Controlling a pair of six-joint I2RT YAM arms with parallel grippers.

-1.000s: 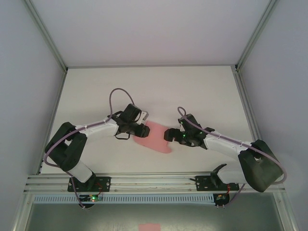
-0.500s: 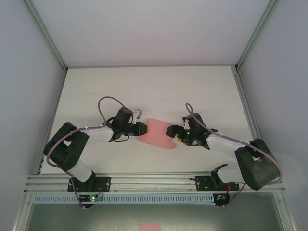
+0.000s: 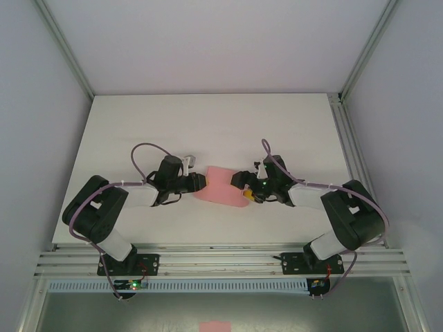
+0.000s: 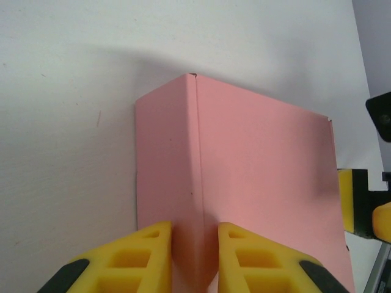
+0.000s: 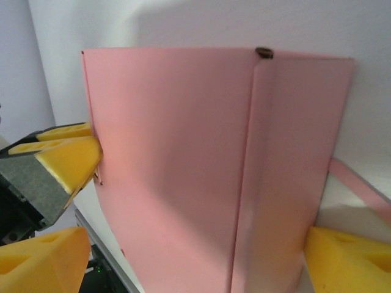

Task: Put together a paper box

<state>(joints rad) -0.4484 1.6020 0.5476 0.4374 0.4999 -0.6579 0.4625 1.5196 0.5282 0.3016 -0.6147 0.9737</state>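
Note:
The pink paper box (image 3: 220,185) sits between my two grippers at the table's middle, partly folded, with two faces meeting at a crease. In the left wrist view the paper box (image 4: 263,159) has its creased near edge pinched between my yellow fingers (image 4: 146,256), so the left gripper (image 4: 194,229) is shut on it. My right gripper (image 5: 198,244) stands wide open astride the opposite end of the box (image 5: 171,134), with a gap showing at its left finger (image 5: 43,262). From above, the left gripper (image 3: 199,182) and right gripper (image 3: 242,188) face each other across the box.
A loose pink strip (image 5: 360,186) pokes out beside the box's right edge. A small cropped pink rectangle (image 3: 214,325) lies below the front rail (image 3: 221,263). White table (image 3: 208,124) extends behind the box, bounded by side posts and walls.
Both arms have drawn in toward the box. The box has shifted slightly toward the back and looks narrower. The left gripper now holds its left edge and the right straddles its right end.

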